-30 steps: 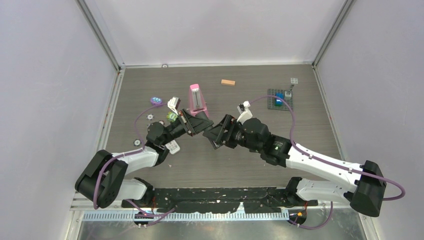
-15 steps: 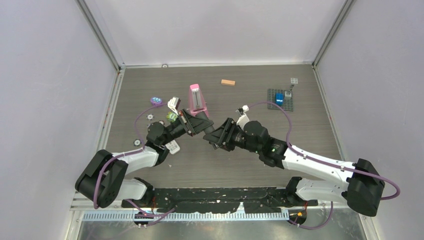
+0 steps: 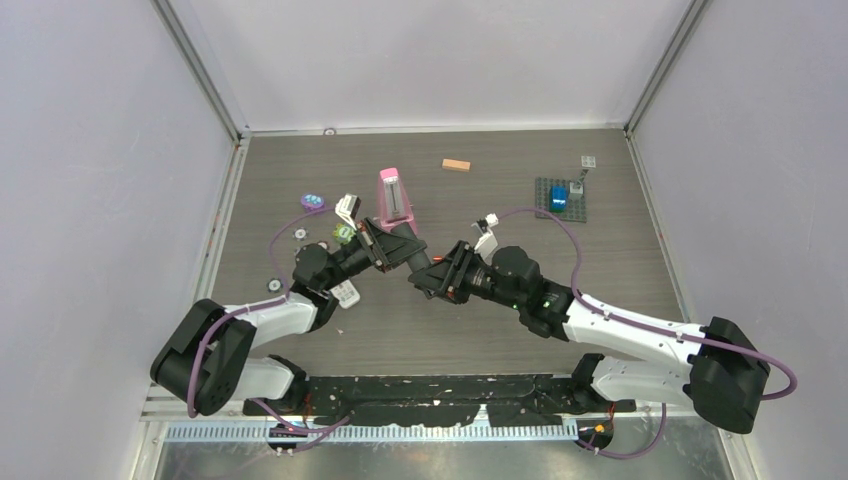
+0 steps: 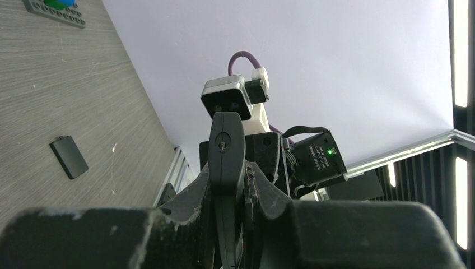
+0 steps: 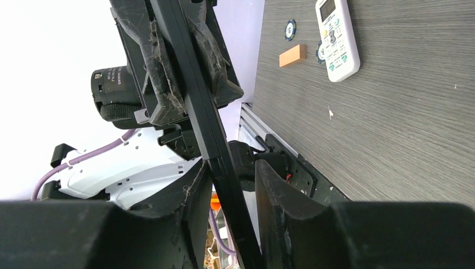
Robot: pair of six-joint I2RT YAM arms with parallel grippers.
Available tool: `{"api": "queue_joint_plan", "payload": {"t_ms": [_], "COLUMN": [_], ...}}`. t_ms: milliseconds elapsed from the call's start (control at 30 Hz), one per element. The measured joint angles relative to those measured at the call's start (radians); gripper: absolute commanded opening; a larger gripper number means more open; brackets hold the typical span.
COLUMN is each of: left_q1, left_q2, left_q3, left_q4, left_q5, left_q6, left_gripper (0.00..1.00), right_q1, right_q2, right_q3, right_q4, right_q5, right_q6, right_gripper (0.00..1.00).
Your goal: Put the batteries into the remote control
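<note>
Black remote [image 5: 210, 140] held aloft over tabletop [image 5: 392, 123], edge-on. Left gripper [image 4: 227, 176]: jaws clenched on one end. Right gripper [image 5: 232, 179]: jaws released, straddling the other end with a gap on one side. Batteries: cannot tell where.

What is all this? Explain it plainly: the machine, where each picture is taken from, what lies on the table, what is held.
These are two robot arms bolted at the near edge of the table, each ending in a two-finger gripper. The wide picture comes from a fixed camera overhead; the other two come from a camera on each wrist, looking past its own fingers. On the table lie a white remote, an orange-tan block, a pink object, a grey studded plate with a blue brick, and small round chips. The left gripper is shut on a slim black slab, probably the remote to be loaded. The right gripper, open, straddles its end.
</note>
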Motion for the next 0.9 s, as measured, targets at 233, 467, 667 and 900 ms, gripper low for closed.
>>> {"api": "queue_joint_plan", "payload": {"t_ms": [233, 467, 667, 900], "left_q1": [0.0, 0.0, 0.0, 0.0], "left_q2": [0.0, 0.0, -0.014, -0.025], "left_q3": [0.0, -0.002, -0.007, -0.007], "left_q4": [0.005, 0.006, 0.003, 0.003], "left_q5": [0.0, 0.0, -0.001, -0.001], "left_q6": [0.002, 0.005, 0.005, 0.005], "left_gripper": [0.0, 0.0, 0.0, 0.0], "right_q1": [-0.001, -0.014, -0.019, -0.019], "right_q2": [0.0, -0.056, -0.135, -0.16], "right_q3": [0.0, 0.004, 0.006, 0.006], "right_q4": [0.009, -0.03, -0.097, -0.167], "right_q5": [-0.007, -0.006, 0.0, 0.016], "right_q6": [-0.004, -0.055, -0.104, -0.143], "right_gripper": [0.81, 0.8, 0.57, 0.41]}}
